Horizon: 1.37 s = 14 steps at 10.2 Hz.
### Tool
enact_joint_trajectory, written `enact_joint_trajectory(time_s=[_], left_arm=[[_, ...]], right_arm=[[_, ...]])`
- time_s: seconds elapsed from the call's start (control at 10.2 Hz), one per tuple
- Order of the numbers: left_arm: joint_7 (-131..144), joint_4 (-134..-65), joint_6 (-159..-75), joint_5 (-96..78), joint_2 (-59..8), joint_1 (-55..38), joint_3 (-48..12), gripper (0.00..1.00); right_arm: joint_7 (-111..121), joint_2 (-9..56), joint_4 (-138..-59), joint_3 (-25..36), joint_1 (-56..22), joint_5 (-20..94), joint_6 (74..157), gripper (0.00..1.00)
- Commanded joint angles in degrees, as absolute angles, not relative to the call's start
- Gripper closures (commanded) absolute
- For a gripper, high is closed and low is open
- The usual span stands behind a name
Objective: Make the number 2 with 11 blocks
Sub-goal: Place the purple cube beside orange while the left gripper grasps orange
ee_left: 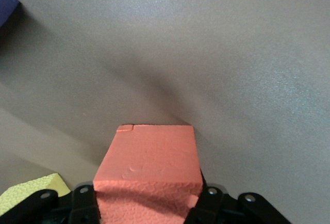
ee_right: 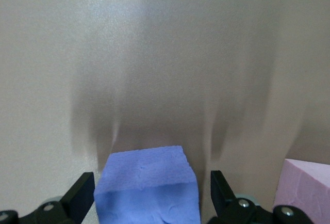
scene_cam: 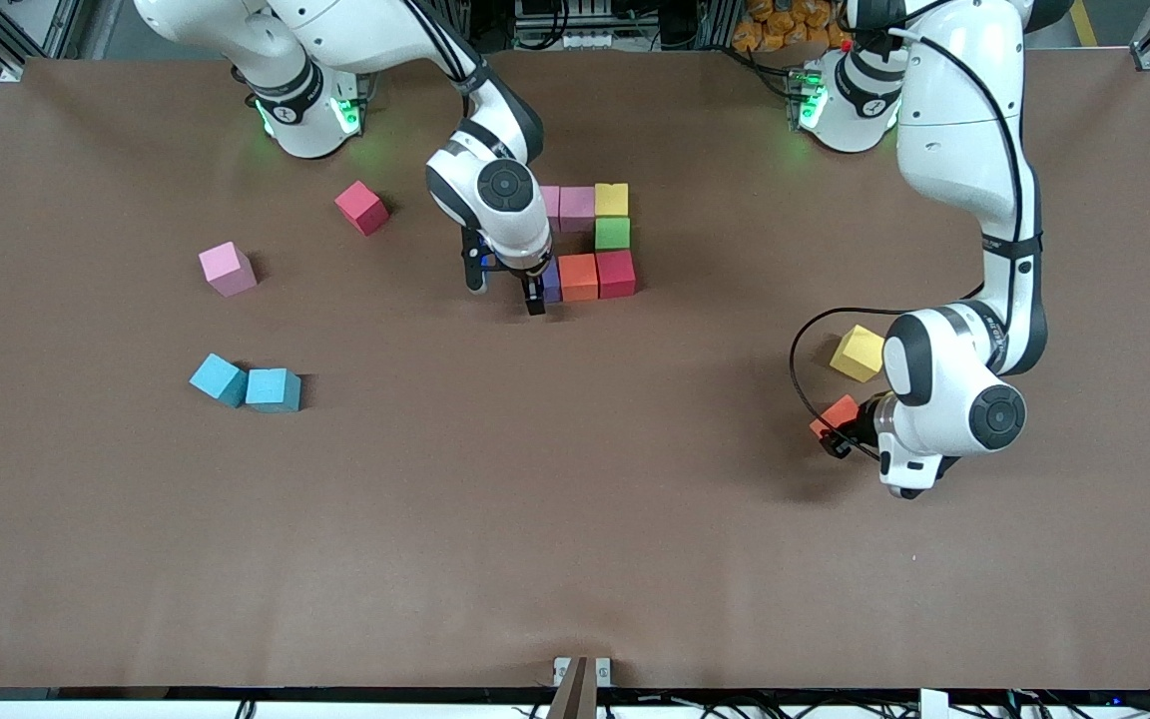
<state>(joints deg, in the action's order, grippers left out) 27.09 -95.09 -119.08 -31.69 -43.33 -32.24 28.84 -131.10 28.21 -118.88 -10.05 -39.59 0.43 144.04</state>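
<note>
Pebbled orange foam cube (ee_left: 149, 175) apparently gripped by left gripper (ee_left: 147, 203).

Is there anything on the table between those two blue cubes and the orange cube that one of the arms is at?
No. In the front view only bare brown table lies between the teal-blue cubes and the orange cube.

Matte, grainy foam orange block (ee_left: 149, 175); matte brown table (scene_cam: 575, 519); glossy white plastic arm shells.

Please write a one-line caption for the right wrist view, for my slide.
Right gripper, jaws open, straddling a purple block on the brown table, with a pink block beside it.
</note>
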Motion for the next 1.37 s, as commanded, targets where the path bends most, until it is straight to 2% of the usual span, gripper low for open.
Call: enact_joint_trajectory(time_s=[0.0,0.39,0.79,0.98,1.28], left_arm=[[28.21,-94.93,-119.71,-32.96,-42.72,-32.43,28.74,0.94],[29.0,-94.66,-119.62,-32.78,-40.0,-36.11,28.92,0.95],[30.22,-94.48,-119.62,-32.7,-36.39,-39.19,28.92,0.95],[30.32,-92.91,-119.62,-32.08,-36.3,-41.73,29.0,0.94],[29.36,-91.06,-119.62,-29.37,-36.3,-45.77,28.92,0.94]], right_arm=[[-132.63,28.3,-118.39,-9.84,-39.9,-0.44,144.4,0.0],[-131.14,27.34,-117.51,-9.84,-39.99,-1.14,138.71,0.0],[-129.47,25.67,-115.94,-9.84,-39.2,-1.58,136.51,0.0],[-127.28,25.58,-113.21,-9.76,-38.59,-1.58,131.77,0.0],[-122.01,24.7,-112.07,-9.58,-36.31,-1.67,130.78,0.0]])
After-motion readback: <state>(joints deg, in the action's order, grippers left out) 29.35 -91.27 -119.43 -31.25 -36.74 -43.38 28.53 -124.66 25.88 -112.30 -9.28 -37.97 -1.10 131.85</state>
